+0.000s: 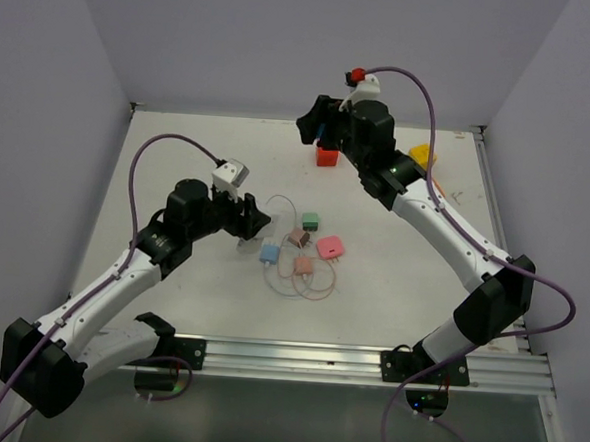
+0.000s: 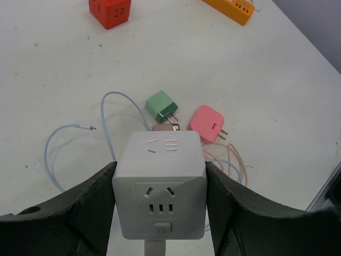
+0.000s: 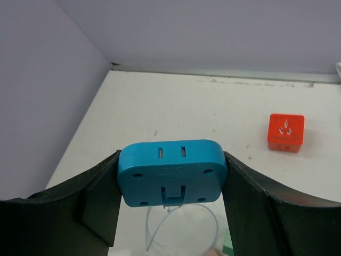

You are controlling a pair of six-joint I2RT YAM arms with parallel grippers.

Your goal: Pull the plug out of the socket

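Slip is my worry — my right gripper (image 1: 323,133) pinches the blue plug (image 3: 170,168) high at the back, well apart from the white socket (image 2: 160,181) clamped in my left gripper (image 1: 247,221); a loose hold drops either.

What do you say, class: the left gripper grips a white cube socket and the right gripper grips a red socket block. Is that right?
One detail is wrong: the right gripper grips a blue socket block, not a red one. The red cube socket sits free on the table, as the right wrist view shows. The left gripper does grip the white cube socket.
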